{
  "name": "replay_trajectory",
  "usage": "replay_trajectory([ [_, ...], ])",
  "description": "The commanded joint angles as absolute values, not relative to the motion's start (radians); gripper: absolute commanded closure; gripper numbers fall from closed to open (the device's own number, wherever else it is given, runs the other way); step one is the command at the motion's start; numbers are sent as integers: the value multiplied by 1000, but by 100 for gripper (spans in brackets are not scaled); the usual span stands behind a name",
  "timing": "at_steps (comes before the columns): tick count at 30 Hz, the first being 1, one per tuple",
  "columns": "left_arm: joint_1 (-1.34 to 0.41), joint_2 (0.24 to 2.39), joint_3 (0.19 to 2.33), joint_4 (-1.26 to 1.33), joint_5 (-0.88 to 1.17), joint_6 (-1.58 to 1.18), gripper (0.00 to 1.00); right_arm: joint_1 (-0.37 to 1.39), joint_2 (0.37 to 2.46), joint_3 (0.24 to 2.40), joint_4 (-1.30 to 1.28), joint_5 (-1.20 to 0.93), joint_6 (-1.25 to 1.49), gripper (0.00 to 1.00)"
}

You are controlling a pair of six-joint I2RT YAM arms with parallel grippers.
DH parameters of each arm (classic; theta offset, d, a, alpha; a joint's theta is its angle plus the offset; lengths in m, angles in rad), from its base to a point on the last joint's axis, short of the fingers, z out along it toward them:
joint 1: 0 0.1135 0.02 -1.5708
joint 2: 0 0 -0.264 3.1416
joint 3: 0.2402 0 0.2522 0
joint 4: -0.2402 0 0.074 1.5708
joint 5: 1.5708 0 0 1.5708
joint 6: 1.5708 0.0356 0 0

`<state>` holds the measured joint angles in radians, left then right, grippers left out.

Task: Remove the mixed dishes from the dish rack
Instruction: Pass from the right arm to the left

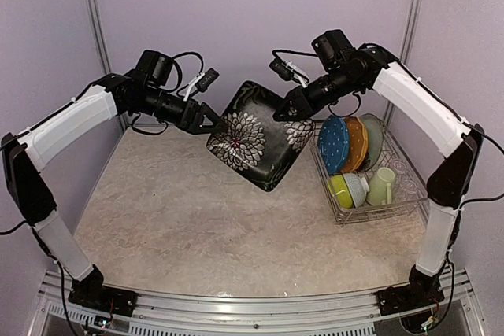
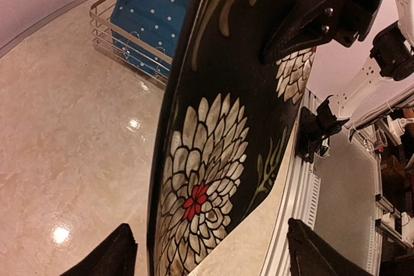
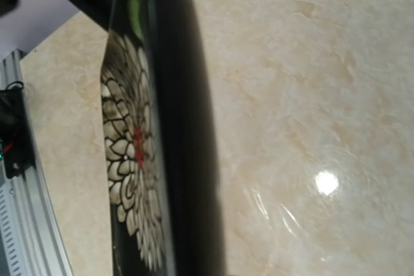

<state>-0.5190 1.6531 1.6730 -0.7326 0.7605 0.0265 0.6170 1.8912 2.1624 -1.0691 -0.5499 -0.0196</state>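
Above the table [image 1: 173,218] | right tool [image 1: 282,113] clamps black square plate [image 1: 250,145] | left tool [image 1: 213,120] wide, straddling its edge

Bright overhead light; glare spots on tabletop [image 3: 326,182].

Desk [image 1: 173,218]: beige marbled top, glossy, glare spots. Lilac walls [image 1: 252,13] at the back and both sides. Metal posts [image 1: 96,21] at back corners. Ribbed aluminium rail [image 1: 260,312] along near edge.
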Motion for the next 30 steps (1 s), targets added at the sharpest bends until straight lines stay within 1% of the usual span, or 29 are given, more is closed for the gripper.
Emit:
replay_trajectory([
  [1, -526, 1688, 1686, -758, 805, 36, 29, 623, 1884, 2170, -944, -658, -2, 100],
  [3, -526, 1692, 1681, -757, 813, 48, 39, 623, 1881, 2154, -926, -684, -2, 100],
  [4, -526, 1693, 1676, -755, 814, 51, 46, 623, 1878, 2142, -908, -697, 22, 100],
  [6, -526, 1694, 1674, -757, 812, 58, 54, 623, 1873, 2121, -890, -721, 38, 100],
  [9, -525, 1702, 1682, -775, 813, 65, 62, 624, 1877, 2113, -898, -729, 34, 100],
  [14, -526, 1719, 1690, -787, 819, 55, 73, 629, 1885, 2109, -909, -739, 19, 100],
  [17, -526, 1728, 1695, -787, 823, 42, 81, 629, 1890, 2104, -910, -752, 16, 100],
  [20, -526, 1735, 1699, -787, 829, 21, 92, 629, 1892, 2090, -904, -770, 19, 100],
  [21, -525, 1736, 1700, -786, 831, 16, 94, 629, 1892, 2083, -900, -774, 20, 100],
  [25, -526, 1740, 1697, -770, 841, -31, 96, 629, 1888, 2056, -871, -779, 32, 100],
  [27, -526, 1744, 1693, -760, 858, -54, 100, 629, 1885, 2047, -860, -777, 37, 100],
  [29, -524, 1742, 1684, -746, 866, -83, 100, 629, 1887, 2046, -855, -762, 44, 100],
  [30, -520, 1742, 1677, -736, 868, -106, 100, 629, 1884, 2042, -848, -753, 48, 95],
])
